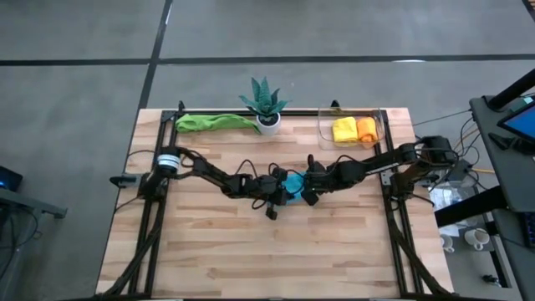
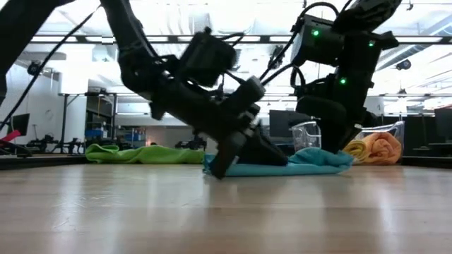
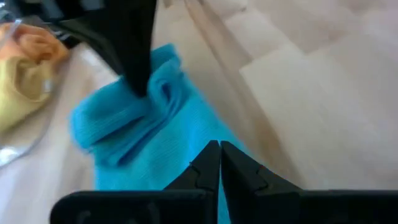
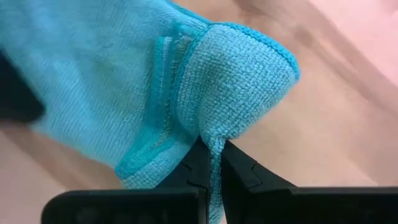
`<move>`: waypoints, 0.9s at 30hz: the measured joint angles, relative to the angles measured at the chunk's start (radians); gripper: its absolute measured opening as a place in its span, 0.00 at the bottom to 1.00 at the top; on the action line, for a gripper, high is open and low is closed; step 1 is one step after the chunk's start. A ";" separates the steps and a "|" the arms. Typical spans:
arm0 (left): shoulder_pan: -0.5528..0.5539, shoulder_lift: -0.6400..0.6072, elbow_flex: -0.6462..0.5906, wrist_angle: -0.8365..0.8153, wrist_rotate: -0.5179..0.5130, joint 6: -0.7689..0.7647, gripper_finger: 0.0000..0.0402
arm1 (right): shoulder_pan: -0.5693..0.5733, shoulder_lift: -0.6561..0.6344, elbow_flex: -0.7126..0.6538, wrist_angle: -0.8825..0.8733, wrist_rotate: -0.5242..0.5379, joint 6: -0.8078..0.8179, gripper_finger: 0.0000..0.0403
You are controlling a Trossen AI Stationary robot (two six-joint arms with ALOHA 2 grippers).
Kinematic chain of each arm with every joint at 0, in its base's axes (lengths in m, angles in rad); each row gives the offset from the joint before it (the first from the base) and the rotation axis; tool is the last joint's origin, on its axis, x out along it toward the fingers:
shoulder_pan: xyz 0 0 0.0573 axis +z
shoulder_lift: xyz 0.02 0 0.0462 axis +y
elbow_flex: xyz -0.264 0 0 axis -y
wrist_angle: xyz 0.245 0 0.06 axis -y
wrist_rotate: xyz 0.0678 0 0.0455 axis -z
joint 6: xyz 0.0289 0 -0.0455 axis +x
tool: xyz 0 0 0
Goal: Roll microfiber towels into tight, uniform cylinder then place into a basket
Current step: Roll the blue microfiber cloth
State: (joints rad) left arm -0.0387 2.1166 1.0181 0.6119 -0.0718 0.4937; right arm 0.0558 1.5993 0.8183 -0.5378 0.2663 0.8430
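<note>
A light blue microfiber towel (image 1: pixel 293 183) lies bunched at the middle of the table, between my two grippers. My left gripper (image 3: pixel 220 150) is shut and slants down onto the towel's left end (image 2: pixel 224 169). My right gripper (image 4: pixel 213 149) points steeply down at the towel's right side and is shut on a fold of it. A green towel (image 1: pixel 213 122) lies stretched out along the far edge. The clear basket (image 1: pixel 322 125) at the far right holds a yellow roll (image 1: pixel 343 130) and an orange roll (image 1: pixel 366 129). My left gripper's shut fingertips (image 3: pixel 209 163) rest on the towel's flat left end (image 3: pixel 186 134), slanting down from the table's left. That end lies on the table. My right gripper pinches a folded-over hemmed corner (image 4: pixel 217 134) of the towel between its two fingers, coming from above. The cloth bulges in a rounded pucker beyond the fingertips, and the rest of the towel lies on the table.
A green spiky plant in a white pot (image 1: pixel 266 107) stands at the far edge between the green towel and the basket. Bare wood (image 1: pixel 276 251) fills the table's near half. Black frame rails (image 1: pixel 155 217) run along both sides.
</note>
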 joint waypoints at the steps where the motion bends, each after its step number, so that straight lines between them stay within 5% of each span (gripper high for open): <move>1: 0.000 0.022 0.018 -0.001 0.013 -0.020 0.00 | -0.001 0.011 0.011 -0.015 0.006 -0.004 0.02; 13: -0.009 0.040 0.071 -0.034 0.070 -0.092 0.00 | -0.002 0.085 0.140 -0.149 0.025 -0.074 0.02; 20: -0.017 -0.085 0.041 -0.133 0.053 -0.073 0.00 | -0.002 0.081 0.182 -0.188 0.033 -0.093 0.02; 27: -0.014 -0.103 -0.062 0.242 0.028 -0.065 0.00 | -0.002 0.079 0.177 -0.181 0.038 -0.099 0.02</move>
State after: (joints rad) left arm -0.0526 2.0138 0.9557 0.8537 -0.0434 0.4285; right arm 0.0540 1.6785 0.9956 -0.7185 0.3043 0.7437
